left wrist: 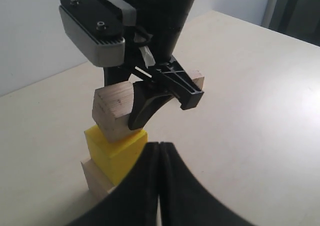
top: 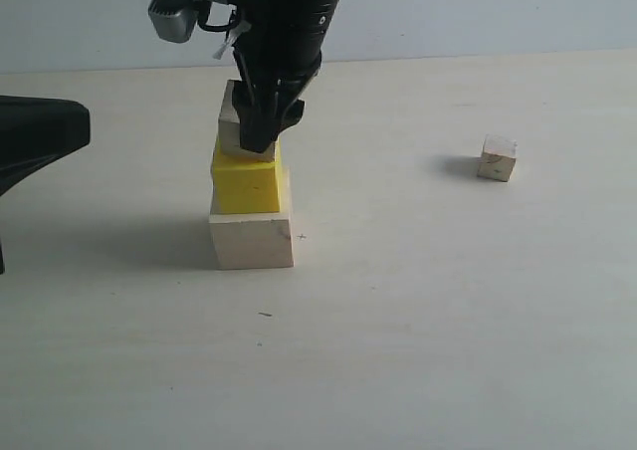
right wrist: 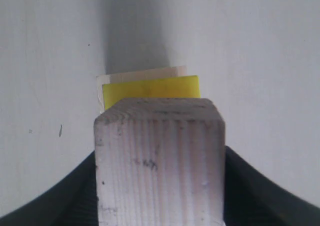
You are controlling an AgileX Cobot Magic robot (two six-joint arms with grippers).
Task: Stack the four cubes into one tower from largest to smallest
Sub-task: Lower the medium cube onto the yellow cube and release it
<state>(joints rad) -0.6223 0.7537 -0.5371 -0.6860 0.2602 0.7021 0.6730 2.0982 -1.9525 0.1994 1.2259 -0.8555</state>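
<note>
The large pale wooden cube (top: pixel 252 239) stands on the table with the yellow cube (top: pixel 246 181) on top of it. My right gripper (top: pixel 261 136) comes down from above and is shut on the medium grained cube (top: pixel 231 121), holding it at the yellow cube's top face; contact cannot be told. In the right wrist view the medium cube (right wrist: pixel 160 161) fills the space between the fingers (right wrist: pixel 250 191), with the yellow cube (right wrist: pixel 150 88) and the large cube (right wrist: pixel 140 75) showing beyond it. The small cube (top: pixel 497 158) sits alone to the right. My left gripper (left wrist: pixel 160 145) is shut and empty, left of the stack.
The left arm (top: pixel 40 136) hangs at the left edge of the exterior view, level with the stack's upper part. The pale table (top: pixel 418 321) stretches between the stack and the small cube. A wall runs behind the table's far edge.
</note>
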